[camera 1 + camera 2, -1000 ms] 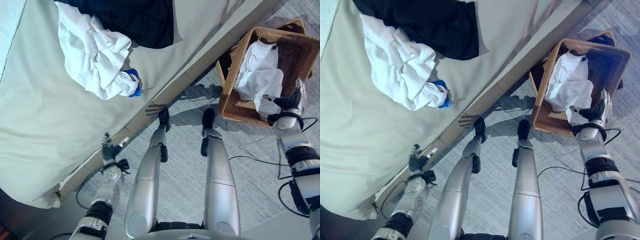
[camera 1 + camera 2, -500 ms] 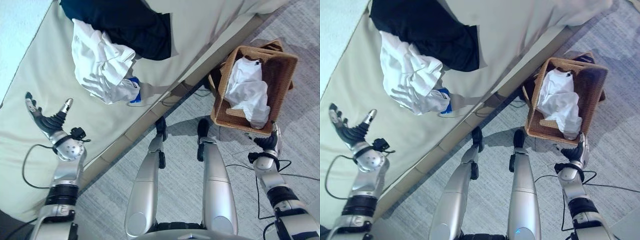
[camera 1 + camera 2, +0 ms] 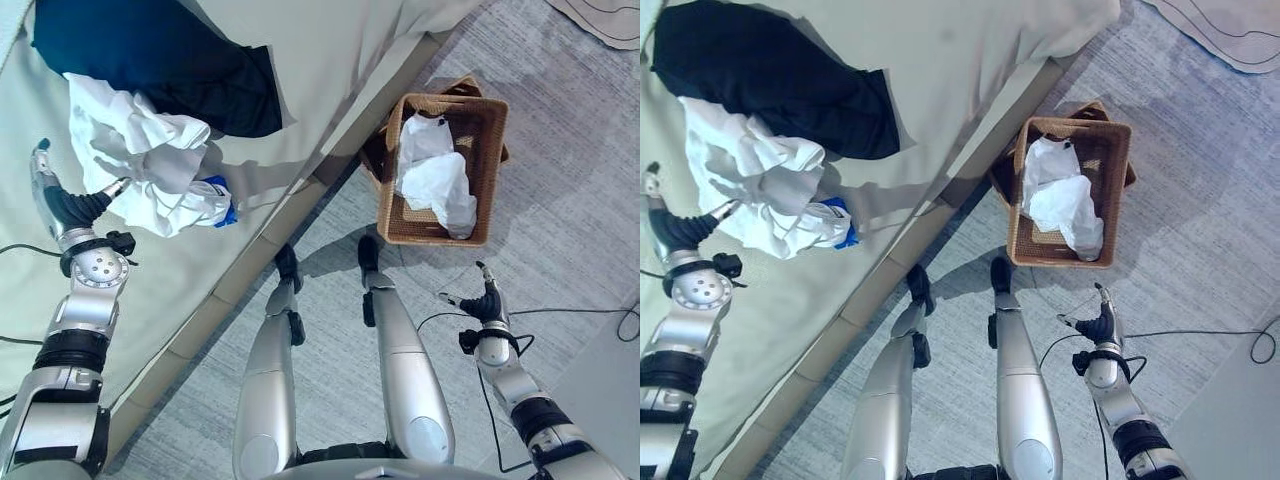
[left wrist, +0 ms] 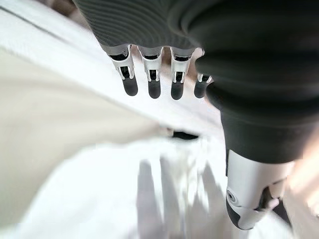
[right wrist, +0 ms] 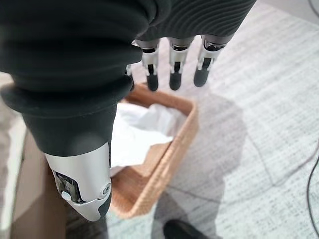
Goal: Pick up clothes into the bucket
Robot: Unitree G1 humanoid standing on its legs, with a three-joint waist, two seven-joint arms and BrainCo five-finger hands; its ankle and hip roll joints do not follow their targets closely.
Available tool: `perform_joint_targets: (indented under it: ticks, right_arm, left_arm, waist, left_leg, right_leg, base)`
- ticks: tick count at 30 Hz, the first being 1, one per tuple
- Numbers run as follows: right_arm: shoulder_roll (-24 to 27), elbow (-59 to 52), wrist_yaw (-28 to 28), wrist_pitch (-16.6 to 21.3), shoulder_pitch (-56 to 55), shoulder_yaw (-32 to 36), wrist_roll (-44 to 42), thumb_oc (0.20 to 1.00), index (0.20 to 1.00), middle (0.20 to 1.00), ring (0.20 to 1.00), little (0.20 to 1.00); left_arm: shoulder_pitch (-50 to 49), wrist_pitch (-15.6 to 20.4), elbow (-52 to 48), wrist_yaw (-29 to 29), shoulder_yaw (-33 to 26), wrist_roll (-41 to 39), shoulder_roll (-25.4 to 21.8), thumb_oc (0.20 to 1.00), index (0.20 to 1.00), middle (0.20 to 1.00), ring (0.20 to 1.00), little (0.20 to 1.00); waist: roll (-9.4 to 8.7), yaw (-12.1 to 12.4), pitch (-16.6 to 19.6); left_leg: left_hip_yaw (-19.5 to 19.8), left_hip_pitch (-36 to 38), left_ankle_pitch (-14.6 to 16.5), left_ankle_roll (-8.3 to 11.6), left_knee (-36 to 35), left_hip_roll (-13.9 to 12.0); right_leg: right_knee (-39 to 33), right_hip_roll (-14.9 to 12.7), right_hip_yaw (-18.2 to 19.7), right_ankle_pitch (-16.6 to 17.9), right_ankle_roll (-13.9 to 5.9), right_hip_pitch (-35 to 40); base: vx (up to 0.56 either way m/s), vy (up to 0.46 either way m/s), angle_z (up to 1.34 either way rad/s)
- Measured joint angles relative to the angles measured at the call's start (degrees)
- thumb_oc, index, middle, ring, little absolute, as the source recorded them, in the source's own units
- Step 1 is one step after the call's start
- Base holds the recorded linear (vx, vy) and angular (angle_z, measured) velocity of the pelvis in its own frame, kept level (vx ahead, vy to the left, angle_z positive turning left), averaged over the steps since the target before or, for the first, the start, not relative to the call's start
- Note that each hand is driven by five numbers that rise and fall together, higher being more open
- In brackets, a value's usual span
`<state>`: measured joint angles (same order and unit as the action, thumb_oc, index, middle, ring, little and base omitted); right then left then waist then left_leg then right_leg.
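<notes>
On the pale beige bed sheet [image 3: 330,60], at the left of the scene, the crumpled white cotton garment [image 3: 140,165] lay heaped against a dark navy garment [image 3: 150,65] spread farther up the mattress. A small bright blue patch [image 3: 222,212] showed at the white heap's near right corner. The robot's left hand [image 3: 60,205] hovered just beside the heap's left edge, fingers straight and spread with the thumb reaching toward the cloth, holding nothing; from its own wrist camera the dark-tipped fingers [image 4: 149,84] hung loose above soft white folds. The heap lay directly to the right of that hand, and its long axis ran from far left to near right, roughly toward the bed's edge. This arm was by far the nearer one, so I judged the next grab would fall to it.

Down on the grey woven carpet [image 3: 560,200], the rectangular brown wicker basket [image 3: 490,170] stood at the right, beside the bed's edge, with a rumpled white cloth [image 3: 435,175] already inside. The right hand [image 3: 482,300] hung low over the carpet, on the near side of the basket and apart from it, fingers relaxed and empty. The basket looked stiff and coarse, while the clothes were limp and likely to trail when lifted.
</notes>
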<state>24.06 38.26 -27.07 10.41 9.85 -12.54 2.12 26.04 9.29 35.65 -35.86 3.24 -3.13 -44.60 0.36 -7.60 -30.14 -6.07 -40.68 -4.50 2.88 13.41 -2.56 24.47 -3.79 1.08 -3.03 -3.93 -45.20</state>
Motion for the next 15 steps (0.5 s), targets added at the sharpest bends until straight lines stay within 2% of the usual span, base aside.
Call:
perform_joint_targets:
  ticks: [6, 10, 15]
  right_arm:
    - [-0.1, -4.0, 0.6, 0.9, -0.1, -0.7, 0.2, 1.0, 1.0, 1.0, 1.0, 1.0]
    - [0.0, -6.6, 0.6, 1.1, -0.2, -0.7, 0.0, 1.0, 1.0, 1.0, 1.0, 1.0]
    - [0.2, -9.6, 0.6, 2.5, 0.1, -0.7, -1.3, 1.0, 1.0, 1.0, 1.0, 1.0]
  left_arm:
    - [5.0, -1.5, 6.0, 2.9, 4.0, 0.2, -1.8, 1.0, 1.0, 1.0, 1.0, 1.0]
    - [7.6, -3.1, 7.5, 3.9, 4.9, 0.4, -2.2, 1.0, 1.0, 1.0, 1.0, 1.0]
    - [11.8, -2.4, 10.6, 4.5, 7.0, 2.4, -4.8, 1.0, 1.0, 1.0, 1.0, 1.0]
  waist:
    - [-1.94, -1.4, -0.4]
    - [-2.19, -1.4, -0.5]
    - [-2.74, -1.9, -0.3]
  left_leg:
    - [0.1, -5.2, 1.3, 0.26, 4.0, -1.0]
    - [0.8, -9.4, 2.5, -0.02, 7.5, -1.3]
    - [2.0, -14.6, 3.2, 0.27, 10.6, -1.7]
  right_leg:
    - [0.4, 0.9, -0.3, 0.9, 0.46, -3.3]
    - [1.6, 1.0, -0.5, 0.9, 0.48, -6.2]
    - [2.8, 1.3, -1.5, 0.8, 0.6, -10.0]
  base:
    - [0.0, 0.012, -0.03]
    - [0.0, -0.001, -0.02]
    - [0.0, 0.002, 0.05]
